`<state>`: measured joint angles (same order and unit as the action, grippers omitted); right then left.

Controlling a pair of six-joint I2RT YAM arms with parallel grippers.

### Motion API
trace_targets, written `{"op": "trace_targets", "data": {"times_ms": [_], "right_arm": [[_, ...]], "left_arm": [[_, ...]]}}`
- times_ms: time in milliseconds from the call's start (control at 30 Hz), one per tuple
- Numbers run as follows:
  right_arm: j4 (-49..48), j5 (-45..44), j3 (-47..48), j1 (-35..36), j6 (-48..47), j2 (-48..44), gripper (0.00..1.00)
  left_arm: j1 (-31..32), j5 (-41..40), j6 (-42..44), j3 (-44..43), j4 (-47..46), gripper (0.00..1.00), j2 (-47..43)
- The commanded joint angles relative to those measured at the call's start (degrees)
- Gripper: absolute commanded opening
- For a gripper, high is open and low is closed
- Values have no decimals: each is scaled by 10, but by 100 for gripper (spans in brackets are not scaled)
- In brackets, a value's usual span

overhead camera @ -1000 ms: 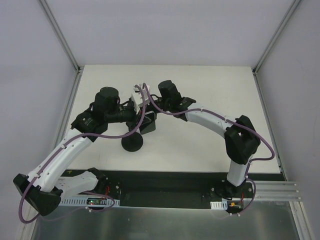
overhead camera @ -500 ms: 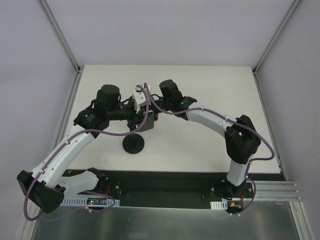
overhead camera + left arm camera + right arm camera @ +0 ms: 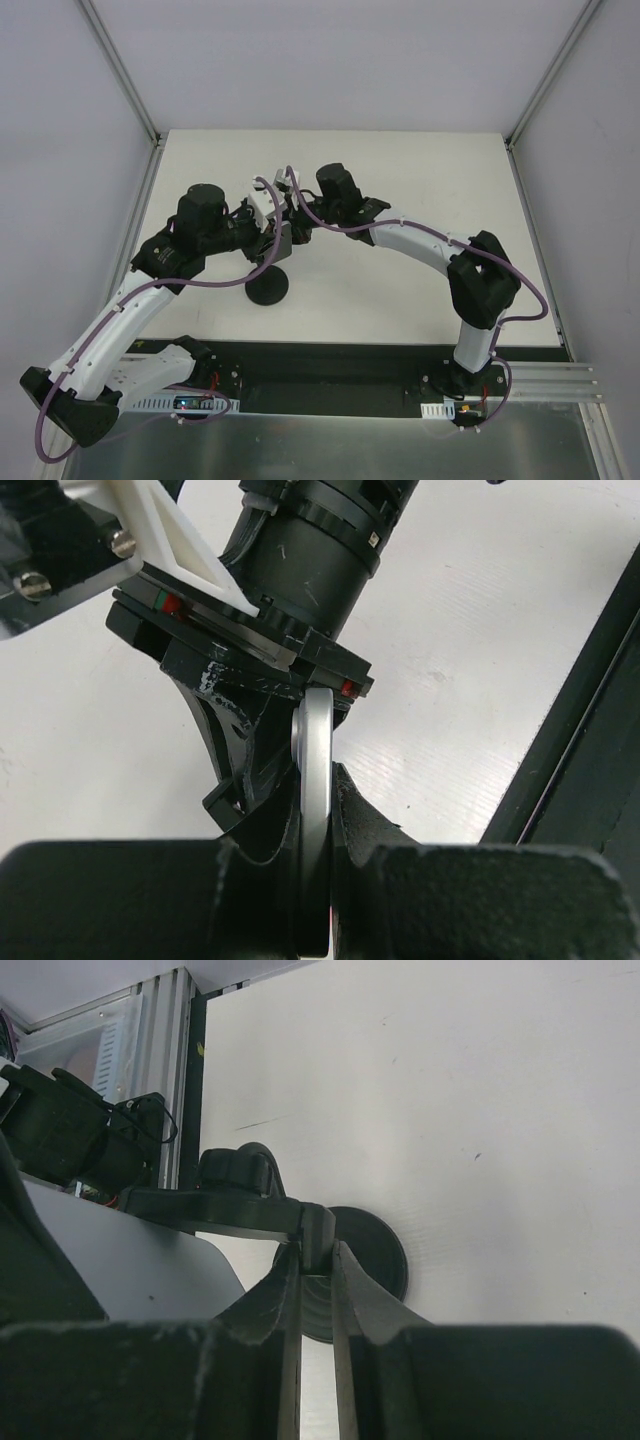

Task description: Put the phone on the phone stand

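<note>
Over the table, the left gripper clamps the phone edgewise, the right gripper pinching the phone stand.

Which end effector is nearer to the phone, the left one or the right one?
Left. The left end effector is shut on the phone, its edge between the fingers. The right end effector clamps the top bracket of the stand, close by.

Phone over stand base, near table ctr.
</note>
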<state>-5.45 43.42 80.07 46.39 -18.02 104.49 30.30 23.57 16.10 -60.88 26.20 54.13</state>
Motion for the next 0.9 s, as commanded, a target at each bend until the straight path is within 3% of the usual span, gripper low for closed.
{"op": "trace_targets", "data": {"times_ms": [0,200,433,600,867], "right_arm": [[-92,-40,-14,-10,74,-45,1],[-149,18,-13,-5,122,-31,1],[-162,50,-19,-3,120,-34,1],[-164,62,-19,-3,121,-31,1],[-135,17,-27,-3,98,-41,1]], "left_arm": [[-8,-67,-36,3,8,0,-15],[-8,18,-51,13,3,0,-6],[-8,50,-40,32,-11,0,-8],[-7,55,-40,40,-11,0,6],[-7,-13,-55,36,-11,0,-15]]}}
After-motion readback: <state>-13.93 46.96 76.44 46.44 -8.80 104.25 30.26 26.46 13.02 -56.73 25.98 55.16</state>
